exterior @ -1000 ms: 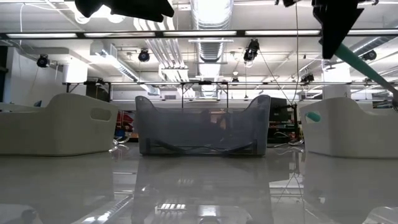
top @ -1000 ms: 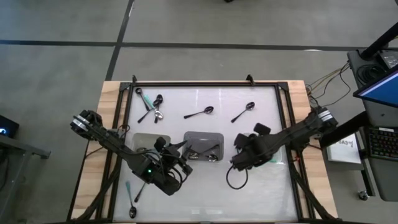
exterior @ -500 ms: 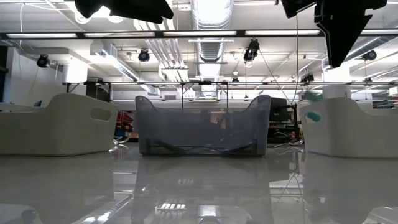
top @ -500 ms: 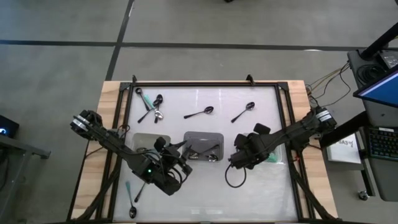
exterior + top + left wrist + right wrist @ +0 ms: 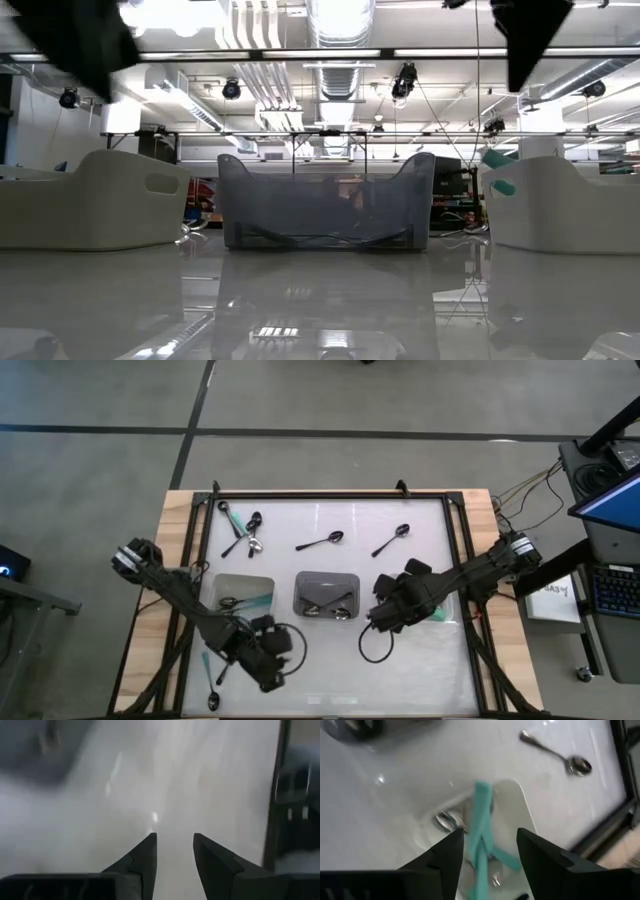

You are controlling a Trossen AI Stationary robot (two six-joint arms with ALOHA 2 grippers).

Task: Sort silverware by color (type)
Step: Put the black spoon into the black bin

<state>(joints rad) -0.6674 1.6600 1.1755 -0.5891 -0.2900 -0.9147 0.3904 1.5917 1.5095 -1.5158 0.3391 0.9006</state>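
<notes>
My right gripper [image 5: 398, 610] [image 5: 490, 851] hangs open over the right white tray [image 5: 520, 805]. Mint-green spoons [image 5: 482, 827] lie in that tray below its fingers, touching neither; one green end [image 5: 496, 158] pokes over the tray's rim. My left gripper [image 5: 272, 668] [image 5: 175, 855] is open over bare table near the front left, with nothing between its fingers. Black spoons [image 5: 322, 542] [image 5: 392, 540] lie flat on the far part of the table. Mixed spoons [image 5: 243, 532] lie at the far left. Two more spoons [image 5: 215, 678] lie at the near left.
A grey tray [image 5: 327, 582] with spoons stands mid-table, and a white tray [image 5: 243, 588] with spoons stands left of it. A black spoon [image 5: 555, 752] lies on the table beyond the right tray. A black frame [image 5: 330, 497] borders the table. A cable loop [image 5: 373, 650] hangs by the right arm.
My right gripper has opened and let go of a mint-green spoon, which has dropped into the right white tray. My left gripper has moved toward the table's near edge, uncovering the left white tray.
</notes>
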